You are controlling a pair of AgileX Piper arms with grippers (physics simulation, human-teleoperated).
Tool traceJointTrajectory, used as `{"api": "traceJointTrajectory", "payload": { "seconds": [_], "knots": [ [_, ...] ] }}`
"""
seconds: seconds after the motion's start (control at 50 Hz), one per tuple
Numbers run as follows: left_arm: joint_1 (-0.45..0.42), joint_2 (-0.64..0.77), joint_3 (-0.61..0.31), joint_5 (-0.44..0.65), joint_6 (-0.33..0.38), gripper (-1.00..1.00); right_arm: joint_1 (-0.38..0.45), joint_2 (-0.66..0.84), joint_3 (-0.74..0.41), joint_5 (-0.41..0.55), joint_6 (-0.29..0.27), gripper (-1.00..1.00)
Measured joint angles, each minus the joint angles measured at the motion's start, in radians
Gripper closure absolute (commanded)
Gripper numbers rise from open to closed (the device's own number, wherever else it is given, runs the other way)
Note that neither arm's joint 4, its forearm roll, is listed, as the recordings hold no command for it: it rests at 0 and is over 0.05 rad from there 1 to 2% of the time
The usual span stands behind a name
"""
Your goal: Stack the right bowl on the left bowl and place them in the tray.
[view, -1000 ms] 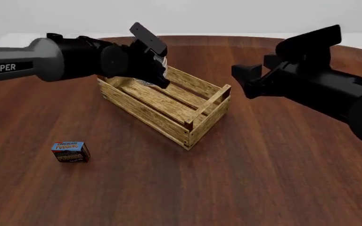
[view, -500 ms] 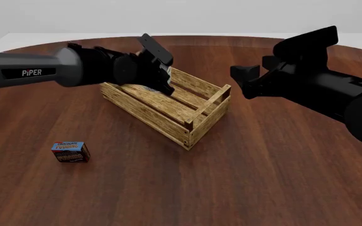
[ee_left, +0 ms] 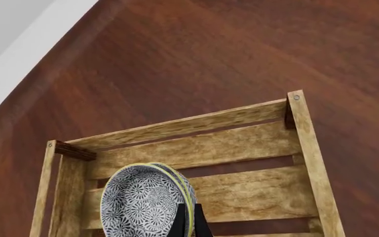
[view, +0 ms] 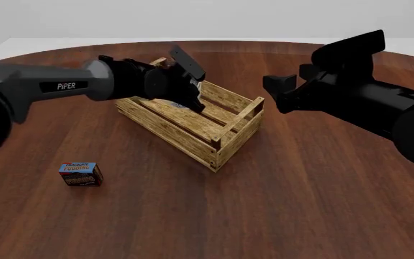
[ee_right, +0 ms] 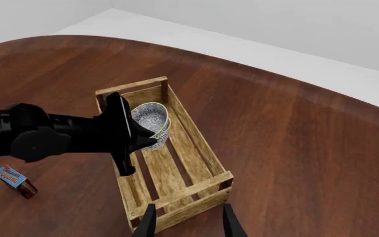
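Two look-alike blue-grey speckled bowls are nested and tilted on edge. In the left wrist view the left bowl [ee_left: 143, 202] shows its inside and the right bowl [ee_left: 190, 191] shows as a rim behind it. My left gripper [ee_left: 188, 219] is shut on their rims and holds them at the far left end of the light-wood slatted tray [ee_left: 242, 148]. In the front view the left gripper [view: 194, 97] hides the bowls over the tray [view: 214, 129]. The right wrist view shows the bowls [ee_right: 151, 117] inside the tray [ee_right: 199, 153]. My right gripper [view: 275, 93] is open and empty, right of the tray.
A small blue-topped pudding box [view: 81, 174] lies on the brown wood table [view: 301, 205] to the near left, also seen in the right wrist view [ee_right: 15, 180]. The table's far curved edge [ee_right: 255, 64] lies beyond the tray.
My left arm has reached further right and down with the bowls, bringing them lower into the tray's far left end. The right arm has barely moved.
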Motion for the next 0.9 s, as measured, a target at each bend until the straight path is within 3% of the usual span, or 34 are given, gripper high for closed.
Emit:
{"api": "traceJointTrajectory", "payload": {
  "seconds": [0.42,0.9],
  "knots": [
    [-0.001,0.092,-0.094,0.032,0.009,1.00,-0.004,-0.002,-0.003,0.004,0.005,-1.00],
    [-0.010,0.134,-0.105,0.034,0.007,1.00,-0.004,-0.001,0.003,-0.004,0.007,-1.00]
  ]
}}
